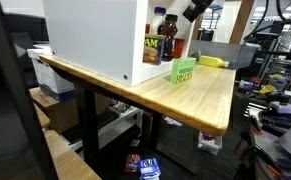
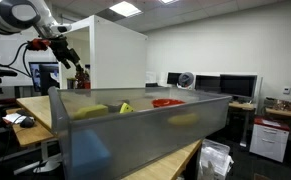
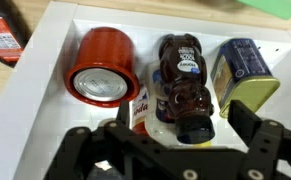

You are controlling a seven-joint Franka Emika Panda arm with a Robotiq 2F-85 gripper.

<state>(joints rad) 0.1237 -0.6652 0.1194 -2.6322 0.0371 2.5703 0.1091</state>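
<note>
The end effector (image 3: 170, 140) hangs empty, spread wide to straddle the syrup bottle (image 3: 183, 85) crowded between red canister (image 3: 100, 68) and tin (image 3: 243, 75).

White arm (image 2: 15, 15) arches high, forearm sloping down to the wrist. Gripper (image 2: 63, 48) points downward. Wrist view: black fingers (image 3: 80, 150) spread wide apart, jaws open, pads facing each other across the gap.

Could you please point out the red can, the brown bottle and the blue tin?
red can (image 3: 95, 85), wrist view, its round end
brown bottle (image 3: 183, 82), wrist view, its body
blue tin (image 3: 240, 68), wrist view, its label
</note>
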